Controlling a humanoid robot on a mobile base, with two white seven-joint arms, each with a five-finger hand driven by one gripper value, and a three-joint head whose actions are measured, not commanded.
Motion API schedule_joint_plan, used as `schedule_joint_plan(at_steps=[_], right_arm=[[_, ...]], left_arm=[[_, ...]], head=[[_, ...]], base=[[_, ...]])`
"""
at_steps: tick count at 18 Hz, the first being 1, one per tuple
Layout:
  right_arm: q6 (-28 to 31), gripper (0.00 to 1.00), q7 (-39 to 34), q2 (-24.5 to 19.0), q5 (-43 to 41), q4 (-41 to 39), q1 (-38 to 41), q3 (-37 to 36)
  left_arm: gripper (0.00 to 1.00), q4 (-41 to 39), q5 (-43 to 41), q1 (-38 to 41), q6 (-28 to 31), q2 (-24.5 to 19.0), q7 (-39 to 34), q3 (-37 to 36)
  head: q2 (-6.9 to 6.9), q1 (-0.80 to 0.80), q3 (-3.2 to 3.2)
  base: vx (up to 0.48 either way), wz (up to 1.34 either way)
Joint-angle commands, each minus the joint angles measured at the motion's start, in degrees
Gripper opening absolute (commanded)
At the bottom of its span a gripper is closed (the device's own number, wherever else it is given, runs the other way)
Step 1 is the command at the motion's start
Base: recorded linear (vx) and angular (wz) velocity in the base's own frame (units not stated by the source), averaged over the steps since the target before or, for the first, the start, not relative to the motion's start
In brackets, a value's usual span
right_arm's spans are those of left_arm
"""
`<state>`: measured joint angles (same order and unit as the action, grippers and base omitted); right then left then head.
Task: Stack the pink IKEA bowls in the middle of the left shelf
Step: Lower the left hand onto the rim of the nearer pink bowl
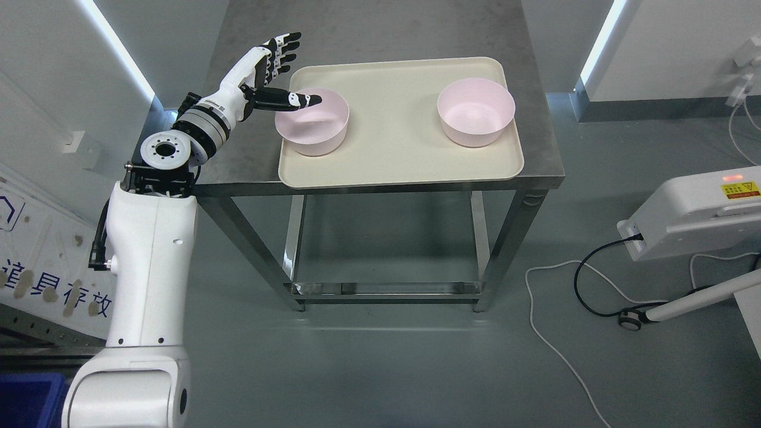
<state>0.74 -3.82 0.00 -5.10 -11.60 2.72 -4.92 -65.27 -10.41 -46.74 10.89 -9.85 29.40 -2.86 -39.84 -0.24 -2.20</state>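
A steel table point(380, 35) is standing mid-frame, carrying a cream tray point(404, 166). The left arm is reaching in from the lower left. Two pink bowls are sitting upright on the tray, well apart: the left bowl point(318, 134) and the right bowl point(475, 119). The left hand point(270, 74) is hovering at the left bowl, fingers spread and holding nothing, thumb point(291, 100) over the rim. Far right, a yellow warning label point(741, 190) is showing, too small to read.

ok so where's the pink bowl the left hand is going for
In the head view, that pink bowl sits at the left end of the cream tray on the steel table, with the left hand open at its left rim.
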Motion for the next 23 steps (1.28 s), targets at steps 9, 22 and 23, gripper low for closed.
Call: schedule_joint_plan(at_steps=[9,22,23], right_arm=[[0.0,1.0,0.3,1.0,0.0,0.0,0.0,0.0],[0.0,1.0,0.3,1.0,0.0,0.0,0.0,0.0],[0.0,1.0,0.3,1.0,0.0,0.0,0.0,0.0]], left_arm=[[0.59,8.1,-10.3,-2.8,-3.2,0.0,0.5,-6.0],[0.36,8.6,-30.8,-3.5,-16.5,0.3,0.7,-9.5],[0.32,8.6,-31.3,-3.5,-17.1,0.5,0.7,-9.5]], head=[[0.0,0.0,0.0],[0.0,0.0,0.0],[0.0,0.0,0.0]], base=[[0.0,0.0],[0.0,0.0],[0.0,0.0]])
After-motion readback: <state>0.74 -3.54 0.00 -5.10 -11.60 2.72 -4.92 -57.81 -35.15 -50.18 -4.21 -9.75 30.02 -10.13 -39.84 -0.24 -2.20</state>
